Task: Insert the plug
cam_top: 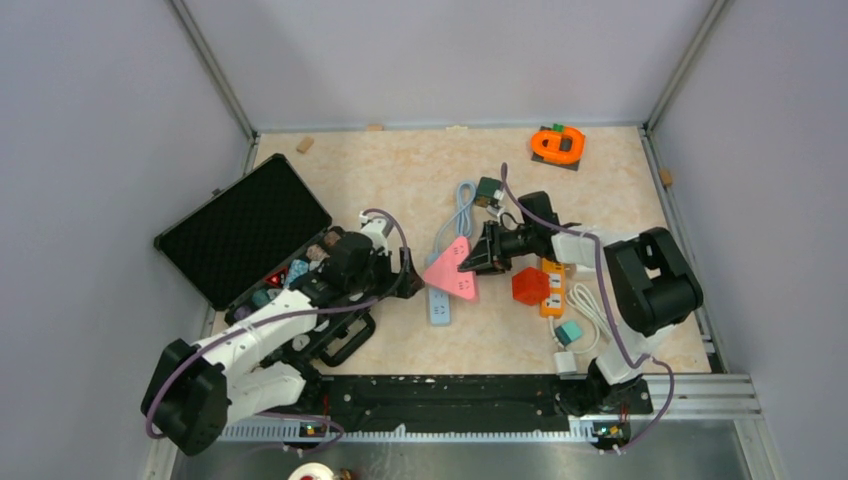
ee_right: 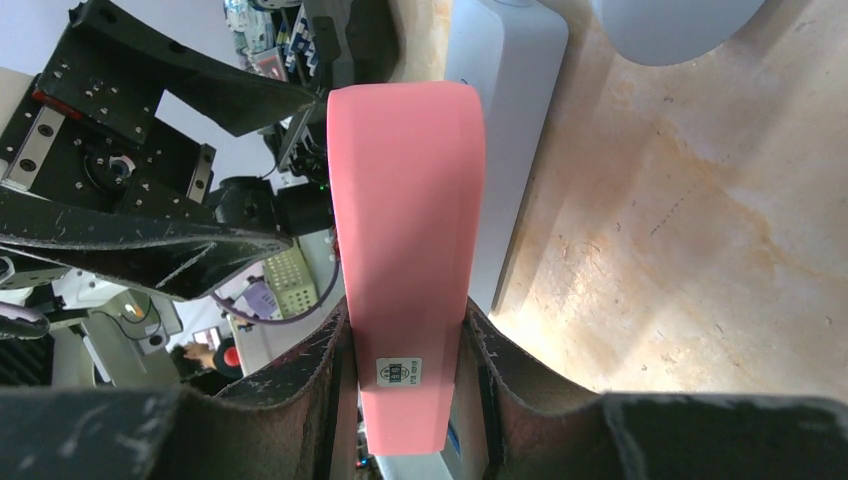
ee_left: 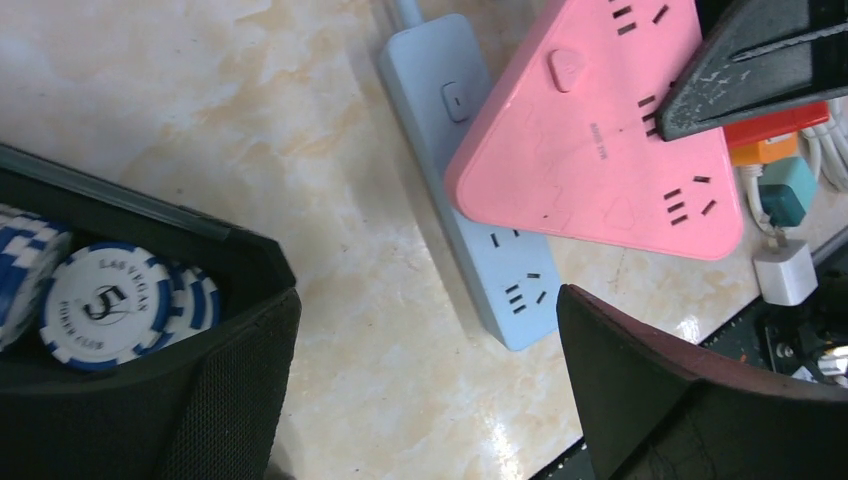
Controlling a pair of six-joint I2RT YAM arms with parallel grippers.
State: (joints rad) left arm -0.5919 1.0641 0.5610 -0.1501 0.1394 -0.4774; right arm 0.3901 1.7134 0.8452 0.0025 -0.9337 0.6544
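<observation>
My right gripper is shut on the edge of a pink triangular power strip and holds it tilted over a light blue power strip. In the right wrist view the pink strip is clamped between both fingers. My left gripper is open and empty, just left of the blue strip, with bare table between its fingers. A teal plug and a white plug lie at the front right. A green plug lies behind.
An open black case with poker chips lies at the left, touching my left arm. An orange power strip and a red hexagonal block sit under my right arm. An orange object is at the back right.
</observation>
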